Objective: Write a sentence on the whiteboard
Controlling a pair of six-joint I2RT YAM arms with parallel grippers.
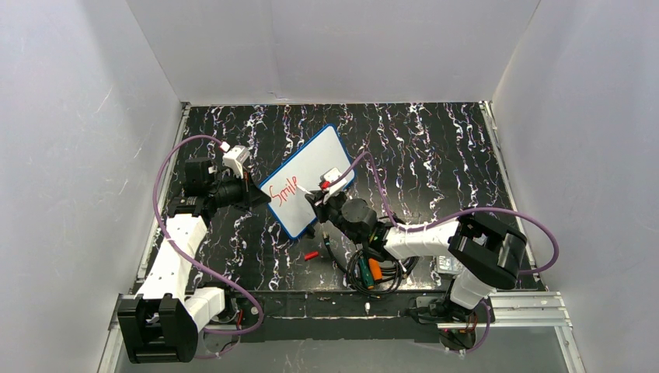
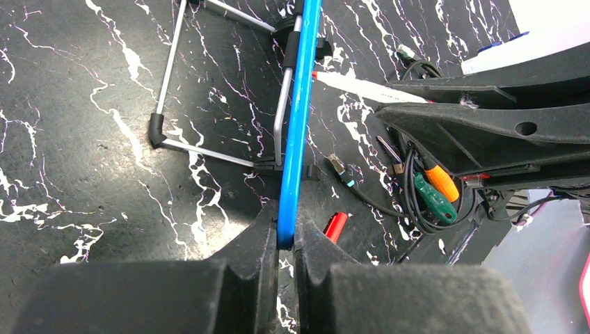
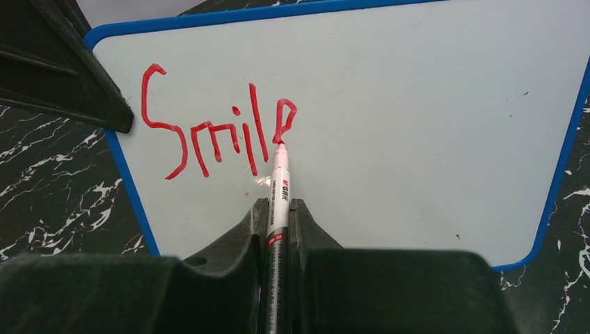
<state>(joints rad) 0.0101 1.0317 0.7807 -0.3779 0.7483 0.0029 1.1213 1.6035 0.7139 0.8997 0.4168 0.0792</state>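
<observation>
The whiteboard [image 1: 309, 177] stands tilted on a wire stand [image 2: 209, 149], its blue rim [image 2: 296, 132] seen edge-on in the left wrist view. My left gripper [image 2: 286, 233] is shut on that rim at the board's left edge [image 1: 260, 196]. The board face [image 3: 417, 125] carries the red word "Smile" [image 3: 216, 136]; no other words show. My right gripper [image 3: 279, 209] is shut on a white marker [image 3: 280, 184] whose red tip touches the bottom of the last "e". The right gripper [image 1: 325, 194] is in front of the board's lower middle.
A red marker cap [image 1: 311, 254] lies on the black marbled table [image 1: 435, 155] below the board; it also shows in the left wrist view [image 2: 335, 226]. Coiled black cables with orange- and green-handled screwdrivers [image 1: 371, 272] lie near the right arm. White walls enclose the table.
</observation>
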